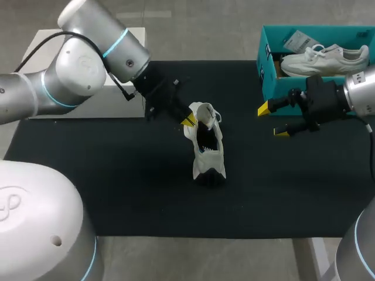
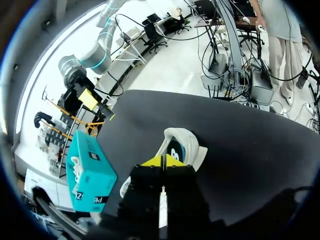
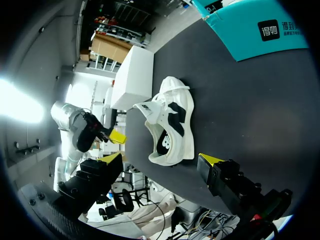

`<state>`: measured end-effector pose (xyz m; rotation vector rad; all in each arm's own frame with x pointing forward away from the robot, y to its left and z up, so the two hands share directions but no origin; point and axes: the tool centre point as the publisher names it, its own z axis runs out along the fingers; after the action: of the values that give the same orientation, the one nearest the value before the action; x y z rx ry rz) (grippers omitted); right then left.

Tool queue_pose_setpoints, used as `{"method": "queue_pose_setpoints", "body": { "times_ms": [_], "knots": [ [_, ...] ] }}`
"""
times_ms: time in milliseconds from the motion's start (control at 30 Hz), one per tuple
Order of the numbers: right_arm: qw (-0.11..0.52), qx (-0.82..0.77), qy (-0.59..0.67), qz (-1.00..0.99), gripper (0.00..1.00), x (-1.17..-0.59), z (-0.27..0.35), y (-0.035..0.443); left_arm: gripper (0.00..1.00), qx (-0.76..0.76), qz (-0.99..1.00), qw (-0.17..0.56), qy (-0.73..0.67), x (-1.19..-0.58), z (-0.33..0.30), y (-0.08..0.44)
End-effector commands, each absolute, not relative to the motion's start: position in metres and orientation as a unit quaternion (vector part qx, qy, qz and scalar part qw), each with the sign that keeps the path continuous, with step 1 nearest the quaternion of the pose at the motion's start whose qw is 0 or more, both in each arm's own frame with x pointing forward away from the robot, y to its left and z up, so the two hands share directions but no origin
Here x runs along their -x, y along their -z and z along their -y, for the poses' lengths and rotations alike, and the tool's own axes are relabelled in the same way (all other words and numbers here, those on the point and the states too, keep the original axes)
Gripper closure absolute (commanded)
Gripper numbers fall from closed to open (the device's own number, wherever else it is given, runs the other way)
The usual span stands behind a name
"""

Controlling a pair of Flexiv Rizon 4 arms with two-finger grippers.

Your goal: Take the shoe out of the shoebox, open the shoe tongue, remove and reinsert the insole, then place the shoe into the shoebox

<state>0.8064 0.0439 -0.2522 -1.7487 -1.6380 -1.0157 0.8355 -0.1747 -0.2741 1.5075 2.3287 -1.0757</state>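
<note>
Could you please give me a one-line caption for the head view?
Left gripper at the shoe on the mat; right gripper open beside the shoebox.

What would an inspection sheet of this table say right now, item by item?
Surface: black mat covers the table.
Job's things: white and black shoe lies in the middle of the mat, outside the box. The open teal shoebox at the far right holds a second white shoe.
Clutter: white box at the mat's far left edge.
Grippers: left gripper has its fingertips together at the shoe's far end; I cannot tell whether it pinches anything. Right gripper is open and empty, between shoe and shoebox.
Cables: black cable at the left arm's wrist.
Surroundings: desks, chairs, cabled equipment and a person standing nearby.
</note>
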Motion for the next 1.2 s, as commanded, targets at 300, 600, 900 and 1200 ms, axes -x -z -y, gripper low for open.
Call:
{"method": "queue_pose_setpoints", "body": {
  "times_ms": [300,600,900,1200],
  "knots": [
    [0.265,0.649,0.375,0.606,0.0,-0.806,-0.045,0.252,1.0,-0.648,-0.74,0.052,0.173,-0.857,0.193,0.295],
    [0.265,0.649,0.375,0.606,0.0,-0.806,-0.045,0.252,1.0,-0.653,-0.743,0.029,0.141,-0.865,0.209,0.321],
    [0.265,0.649,0.375,0.606,0.0,-0.806,-0.045,0.252,1.0,-0.671,-0.72,-0.01,0.176,-0.858,0.213,0.34],
    [0.265,0.649,0.375,0.606,0.0,-0.806,-0.045,0.252,1.0,-0.679,-0.713,-0.028,0.174,-0.859,0.217,0.367]
  ]
}}
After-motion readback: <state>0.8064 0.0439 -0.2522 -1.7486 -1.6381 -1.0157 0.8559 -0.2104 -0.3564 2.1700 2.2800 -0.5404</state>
